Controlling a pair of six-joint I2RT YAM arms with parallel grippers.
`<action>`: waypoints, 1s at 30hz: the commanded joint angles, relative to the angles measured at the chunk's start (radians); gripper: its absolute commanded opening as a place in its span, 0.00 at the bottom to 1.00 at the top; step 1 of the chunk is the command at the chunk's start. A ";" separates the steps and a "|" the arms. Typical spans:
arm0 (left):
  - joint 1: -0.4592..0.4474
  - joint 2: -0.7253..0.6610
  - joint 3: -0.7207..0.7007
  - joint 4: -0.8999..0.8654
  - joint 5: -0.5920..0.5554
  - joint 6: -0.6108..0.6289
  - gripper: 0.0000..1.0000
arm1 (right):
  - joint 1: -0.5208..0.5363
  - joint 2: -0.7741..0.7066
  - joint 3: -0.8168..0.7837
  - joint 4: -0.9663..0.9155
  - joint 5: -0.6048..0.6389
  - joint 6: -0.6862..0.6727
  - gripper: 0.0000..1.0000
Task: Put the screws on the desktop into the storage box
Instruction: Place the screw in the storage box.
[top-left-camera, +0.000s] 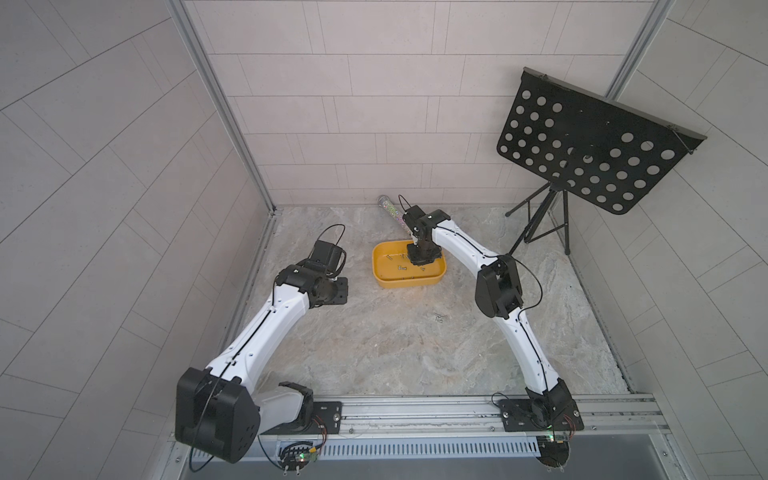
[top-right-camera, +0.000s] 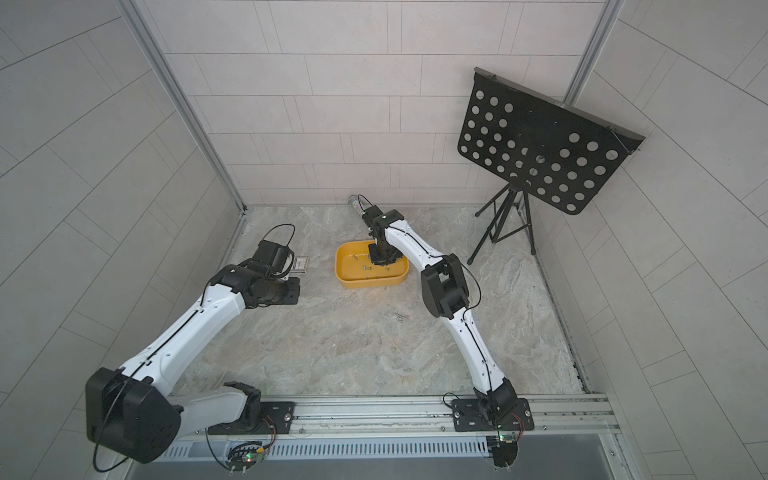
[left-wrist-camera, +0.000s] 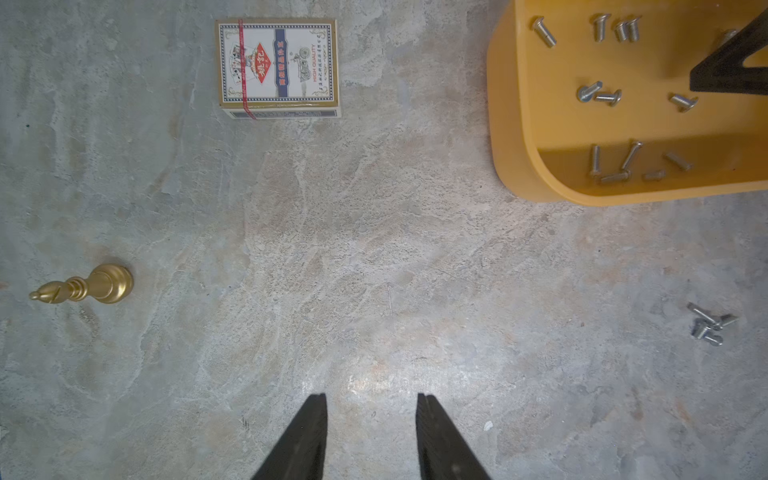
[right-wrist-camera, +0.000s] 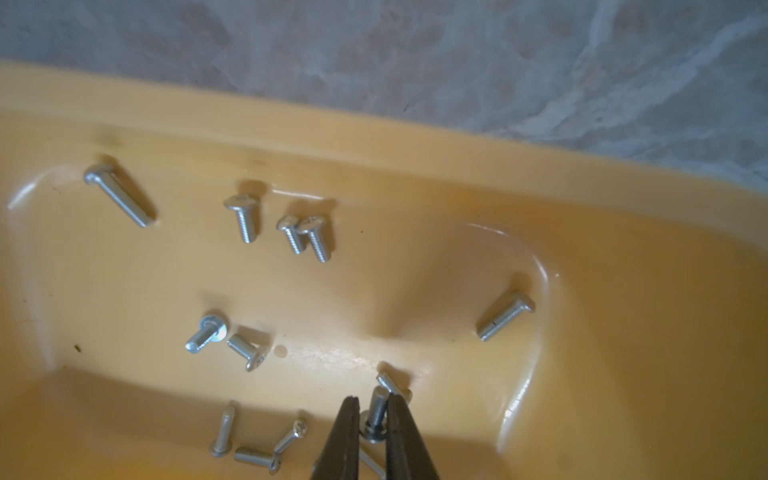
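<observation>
In both top views the right end effector (top-left-camera: 422, 261) is down inside the yellow storage box (top-left-camera: 409, 285). A small heap of loose screws (top-left-camera: 438, 318) lies on the bench (top-left-camera: 395, 357) at about five o'clock from it, well apart from the box. The left arm (top-left-camera: 286, 307) is farther off, so the right looks nearer.

The left wrist view shows the left end effector (left-wrist-camera: 371, 401) released and empty. The heap's shafts cross, with no single long axis.

In the right wrist view one screw (right-wrist-camera: 376, 413) lies along the narrow jaws over the box floor. I cannot tell whether it is grasped or already freed.
</observation>
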 joint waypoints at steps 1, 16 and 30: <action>0.009 -0.013 -0.011 0.002 0.006 0.014 0.43 | 0.000 -0.009 0.020 -0.040 0.016 -0.006 0.23; 0.000 0.002 -0.017 0.009 0.024 0.017 0.43 | 0.009 -0.523 -0.370 0.090 0.049 -0.026 0.33; -0.319 -0.024 0.033 -0.056 -0.121 -0.157 0.47 | -0.085 -1.214 -1.142 0.265 0.062 0.064 0.35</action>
